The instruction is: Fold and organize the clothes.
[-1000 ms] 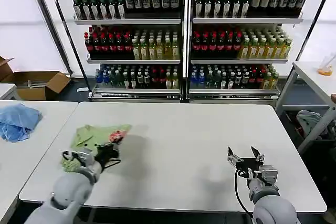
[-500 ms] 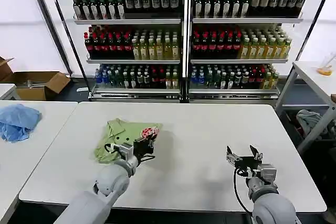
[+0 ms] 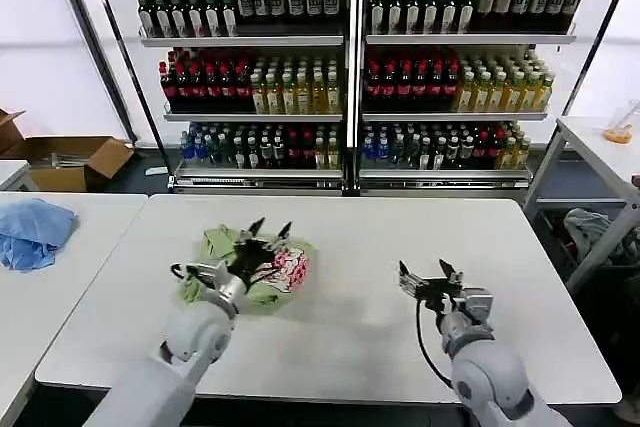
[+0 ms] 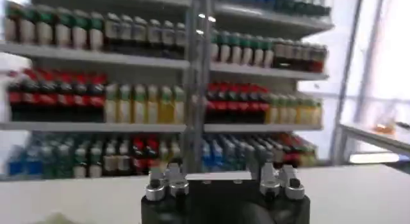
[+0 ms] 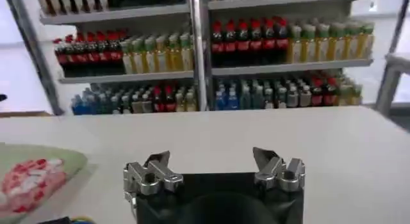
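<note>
The clothes are one light green shirt (image 3: 232,257), lying nearly flat on the left half of the white table (image 3: 360,347). Its red-and-white round print (image 3: 291,267) faces up at the shirt's right side. My left gripper (image 3: 269,228) is open. Its fingers point up and away just over the shirt's far edge, holding nothing. My right gripper (image 3: 424,271) is open and empty, low over the table to the right of the shirt. In the right wrist view the shirt (image 5: 29,174) lies off to one side of the open right gripper (image 5: 214,157).
A light blue cloth (image 3: 35,232) lies on a second table at the left. Behind it a cardboard box (image 3: 70,159) sits on the floor. Shelves of bottles (image 3: 350,77) stand behind the table. Another table (image 3: 600,147) is at the right.
The shirt has slid to the right across the table with my left gripper. That gripper now stands open and raised over the shirt. My right gripper has shifted slightly left.
</note>
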Robot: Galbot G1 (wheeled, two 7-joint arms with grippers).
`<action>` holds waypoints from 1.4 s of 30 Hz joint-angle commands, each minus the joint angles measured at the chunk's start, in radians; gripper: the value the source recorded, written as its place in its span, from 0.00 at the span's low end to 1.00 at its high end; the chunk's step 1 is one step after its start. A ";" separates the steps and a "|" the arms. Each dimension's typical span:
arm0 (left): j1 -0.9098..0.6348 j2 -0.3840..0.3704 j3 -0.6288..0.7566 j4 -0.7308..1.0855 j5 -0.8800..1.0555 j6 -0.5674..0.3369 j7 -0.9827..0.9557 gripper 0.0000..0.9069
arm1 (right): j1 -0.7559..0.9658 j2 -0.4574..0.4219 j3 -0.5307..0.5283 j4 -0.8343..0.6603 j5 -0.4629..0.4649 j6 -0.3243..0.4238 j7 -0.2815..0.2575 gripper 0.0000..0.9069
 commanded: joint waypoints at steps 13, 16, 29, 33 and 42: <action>0.460 0.113 -0.543 -0.193 0.011 -0.029 -0.027 1.00 | 0.350 0.286 -0.403 -0.365 0.331 0.002 0.131 1.00; 0.464 0.110 -0.546 -0.196 0.009 -0.027 -0.027 1.00 | 0.341 0.292 -0.410 -0.365 0.331 0.002 0.132 1.00; 0.454 0.101 -0.531 -0.186 0.006 -0.022 -0.029 1.00 | 0.327 0.340 -0.416 -0.424 0.333 0.044 0.150 0.00; 0.452 0.101 -0.528 -0.183 0.002 -0.020 -0.029 1.00 | 0.328 0.336 -0.415 -0.425 0.333 0.054 0.147 0.00; 0.437 0.104 -0.518 -0.174 -0.012 -0.015 -0.028 1.00 | 0.326 0.302 -0.414 -0.434 0.259 0.054 0.119 0.00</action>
